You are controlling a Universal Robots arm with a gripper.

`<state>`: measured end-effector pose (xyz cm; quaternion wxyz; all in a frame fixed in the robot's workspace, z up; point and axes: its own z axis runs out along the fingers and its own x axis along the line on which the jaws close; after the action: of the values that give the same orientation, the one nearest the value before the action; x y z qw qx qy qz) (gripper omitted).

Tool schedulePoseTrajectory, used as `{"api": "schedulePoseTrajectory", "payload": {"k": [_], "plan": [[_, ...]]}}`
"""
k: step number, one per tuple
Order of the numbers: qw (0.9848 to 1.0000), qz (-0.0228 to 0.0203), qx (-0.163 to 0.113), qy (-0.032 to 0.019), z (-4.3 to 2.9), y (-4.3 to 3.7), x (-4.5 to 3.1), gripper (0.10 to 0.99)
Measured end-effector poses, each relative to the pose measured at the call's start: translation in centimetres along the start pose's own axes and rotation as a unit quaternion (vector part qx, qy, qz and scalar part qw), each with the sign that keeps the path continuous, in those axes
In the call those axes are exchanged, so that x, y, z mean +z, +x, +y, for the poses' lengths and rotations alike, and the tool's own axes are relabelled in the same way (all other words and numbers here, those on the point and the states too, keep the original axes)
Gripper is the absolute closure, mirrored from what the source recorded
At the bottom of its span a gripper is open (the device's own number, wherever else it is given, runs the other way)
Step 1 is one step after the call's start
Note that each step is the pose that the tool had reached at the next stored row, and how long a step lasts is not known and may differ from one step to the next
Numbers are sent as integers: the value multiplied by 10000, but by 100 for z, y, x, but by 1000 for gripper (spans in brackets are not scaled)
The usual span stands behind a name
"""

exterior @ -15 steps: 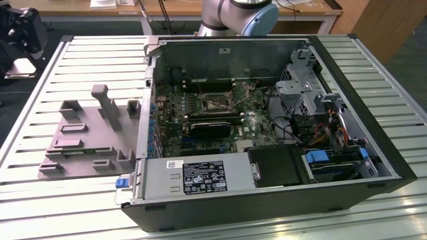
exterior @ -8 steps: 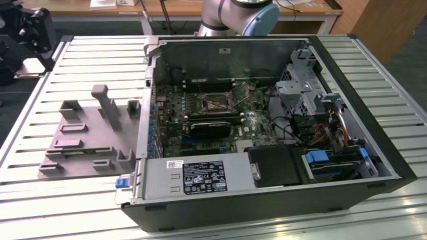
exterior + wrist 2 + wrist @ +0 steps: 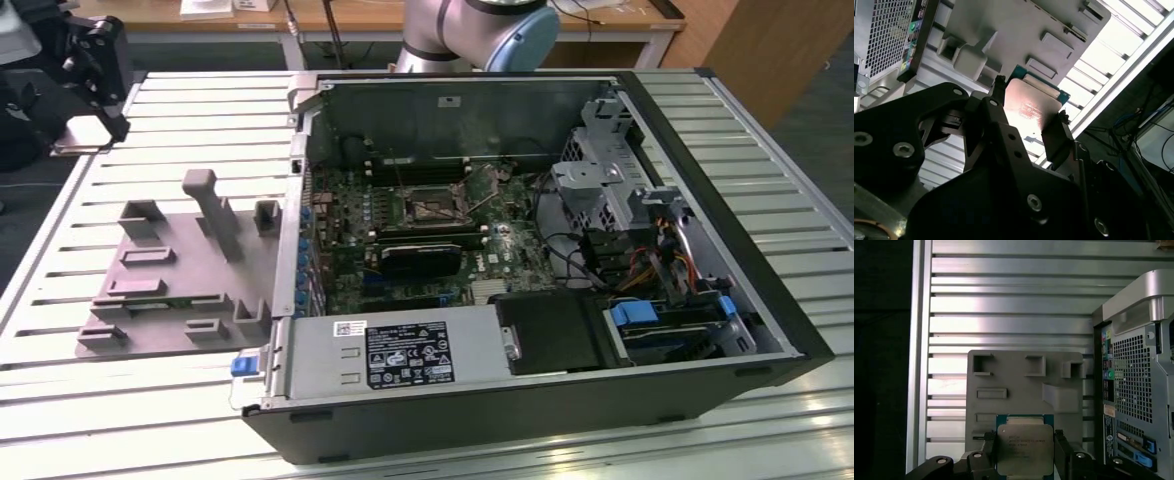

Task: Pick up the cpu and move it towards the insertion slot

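Note:
The cpu (image 3: 1025,450), a flat square chip with a silver top on a green-edged board, sits between the two black fingers of my gripper (image 3: 1025,456), which is shut on its sides. In the second wrist view the cpu (image 3: 1031,107) shines between the fingers (image 3: 1055,136). In the exterior view my gripper (image 3: 91,118) hangs at the far left, off the table's edge, with the pale cpu (image 3: 78,135) at its tip. The insertion slot (image 3: 430,205), a metal-framed square socket with a dark centre, lies on the motherboard inside the open case, well to the exterior view's right of the gripper.
A grey fixture plate (image 3: 160,290) with upright posts lies on the slatted table (image 3: 134,420) between gripper and case. The open computer case (image 3: 767,300) holds a power supply (image 3: 387,355), drive cage and cables. The arm's base (image 3: 474,30) stands behind the case.

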<state>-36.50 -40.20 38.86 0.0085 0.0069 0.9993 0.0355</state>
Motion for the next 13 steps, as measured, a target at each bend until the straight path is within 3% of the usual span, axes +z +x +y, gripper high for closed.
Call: {"api": "schedulePoseTrajectory", "payload": {"k": [13], "plan": [[10000,0,0,-2,4,-280,5,545]]}}
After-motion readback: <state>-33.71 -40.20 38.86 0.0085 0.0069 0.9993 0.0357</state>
